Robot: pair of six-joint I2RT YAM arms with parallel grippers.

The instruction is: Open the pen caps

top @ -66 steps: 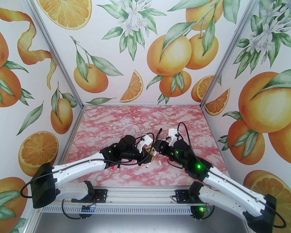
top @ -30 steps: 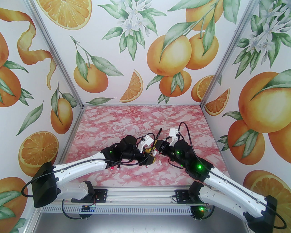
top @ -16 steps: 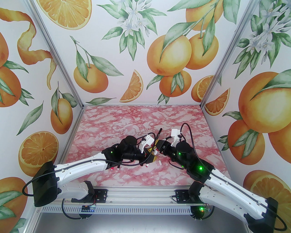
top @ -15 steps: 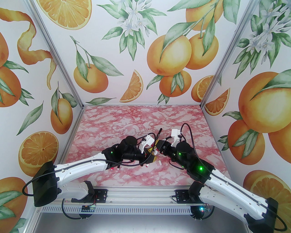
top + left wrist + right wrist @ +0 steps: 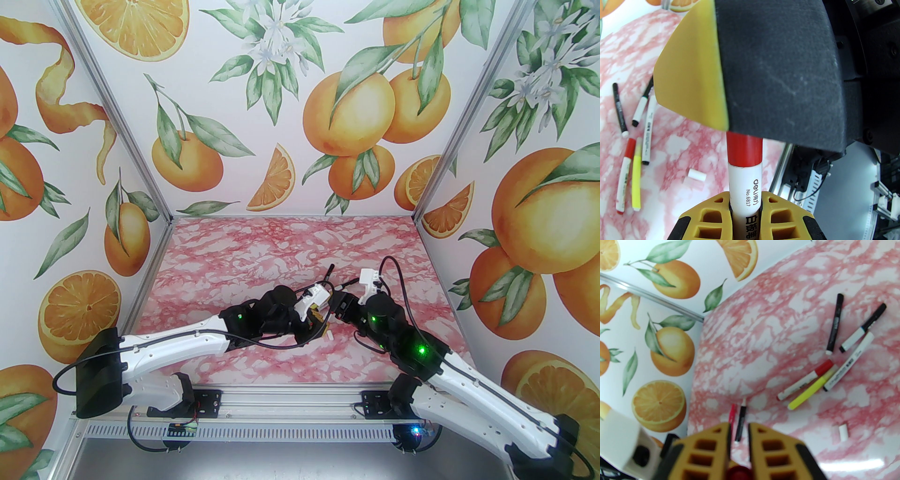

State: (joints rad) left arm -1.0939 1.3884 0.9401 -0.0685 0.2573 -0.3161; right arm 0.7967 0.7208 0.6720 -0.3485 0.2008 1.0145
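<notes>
A white-barrelled pen (image 5: 745, 187) with a red pen cap (image 5: 744, 150) is held in the air between both grippers. My left gripper (image 5: 745, 195) is shut on the barrel just below the cap. My right gripper (image 5: 739, 427) is shut on the red cap (image 5: 738, 473), and one of its fingers (image 5: 778, 70) covers the cap's far end. In the top view the two grippers (image 5: 326, 316) meet nose to nose above the near middle of the table. A loose white cap (image 5: 843, 432) lies on the table (image 5: 281, 243) below them.
Several pens lie in a loose group on the pink marbled table: a black one (image 5: 834, 323), a white one with a black cap (image 5: 862, 329), a long white one (image 5: 848, 361), a red-capped one (image 5: 804, 380) and a neon yellow one (image 5: 809, 391). Two thin pens (image 5: 738, 420) lie nearer.
My left gripper has closed on the pen's barrel. Both arms have shifted together to the right, carrying the pen.
</notes>
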